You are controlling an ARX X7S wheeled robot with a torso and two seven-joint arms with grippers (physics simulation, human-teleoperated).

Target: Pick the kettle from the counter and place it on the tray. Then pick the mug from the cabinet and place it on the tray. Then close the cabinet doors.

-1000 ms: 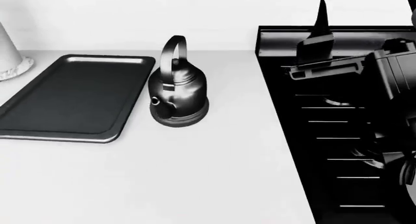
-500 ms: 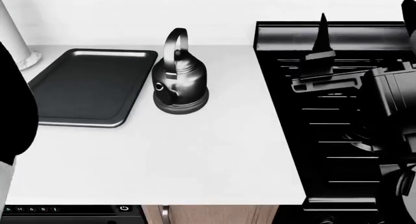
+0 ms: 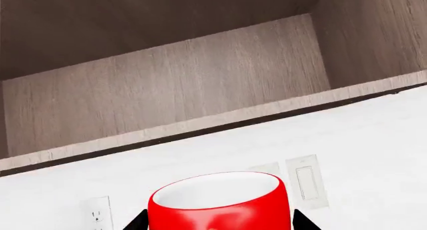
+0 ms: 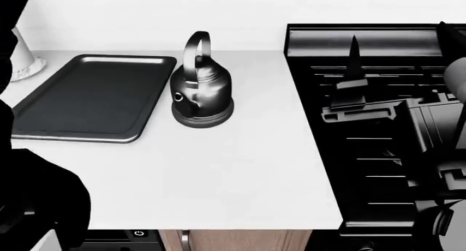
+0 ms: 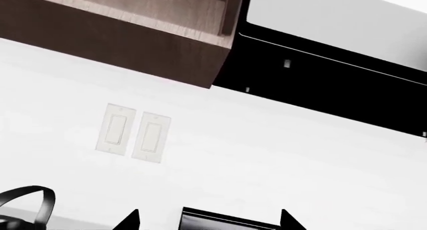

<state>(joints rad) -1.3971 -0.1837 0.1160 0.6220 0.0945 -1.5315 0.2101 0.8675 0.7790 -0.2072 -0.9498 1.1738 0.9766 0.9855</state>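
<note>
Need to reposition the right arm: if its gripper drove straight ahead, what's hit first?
Probably the white backsplash wall above the stove's back panel; nothing sits between the fingers, though depth is unclear.

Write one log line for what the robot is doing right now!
left gripper: shut on small red mug | glossy dark-metal kettle: on white counter, beside tray | dark rectangular tray: bare | right gripper: open, above stove

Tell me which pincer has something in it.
The left pincer: the red mug sits between its fingertips. The right pincer has only empty space between its tips, above the stove.
</note>
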